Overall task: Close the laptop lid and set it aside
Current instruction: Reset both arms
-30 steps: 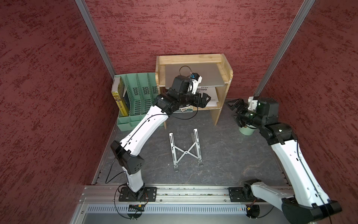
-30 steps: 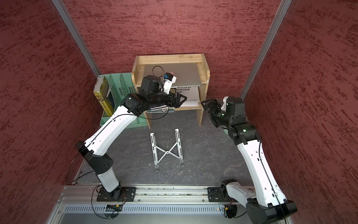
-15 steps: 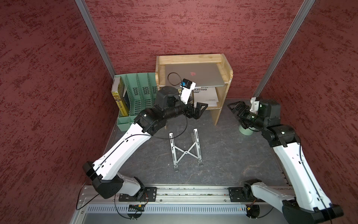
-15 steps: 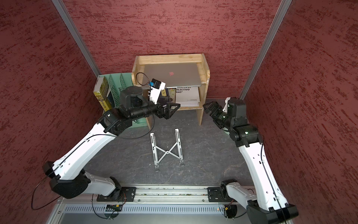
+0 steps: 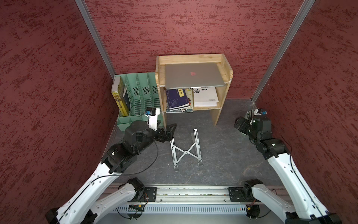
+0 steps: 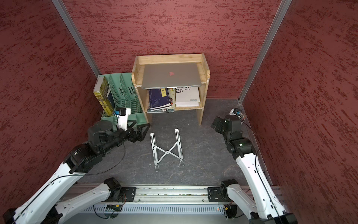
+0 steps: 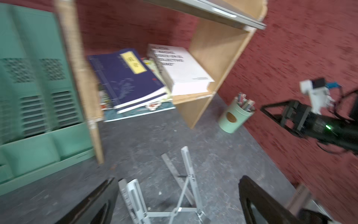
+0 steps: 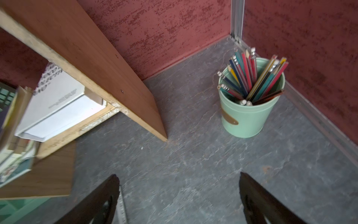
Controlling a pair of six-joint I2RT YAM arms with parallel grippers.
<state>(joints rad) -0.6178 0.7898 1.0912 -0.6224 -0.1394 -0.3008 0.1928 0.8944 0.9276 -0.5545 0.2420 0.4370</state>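
Note:
The laptop (image 5: pixel 193 76) (image 6: pixel 170 76) lies flat on top of the wooden shelf (image 5: pixel 225 66), and its front edge overhangs a little. The laptop lid (image 5: pixel 205 71) is down, silver with a small reddish logo at its centre. In the left wrist view only the laptop's thin edge (image 7: pixel 232 18) shows. My left gripper (image 5: pixel 171 129) (image 6: pixel 143 129) (image 7: pixel 178 178) is open and empty, high over the floor in front of the shelf's left leg. My right gripper (image 5: pixel 239 124) (image 6: pixel 216 124) (image 8: pixel 178 175) is open and empty, right of the shelf.
A silver X-shaped folding stand (image 5: pixel 186 151) (image 7: pixel 182 194) stands on the grey floor between the arms. A green file organiser (image 5: pixel 139 97) sits left of the shelf. Books (image 5: pixel 178 99) fill the lower shelf. A green pencil cup (image 8: pixel 249 114) stands in the back right corner.
My left arm has pulled back from the shelf front and dropped slightly beside the stand, its jaws opening a little wider. My right arm has drawn back slightly to the right.

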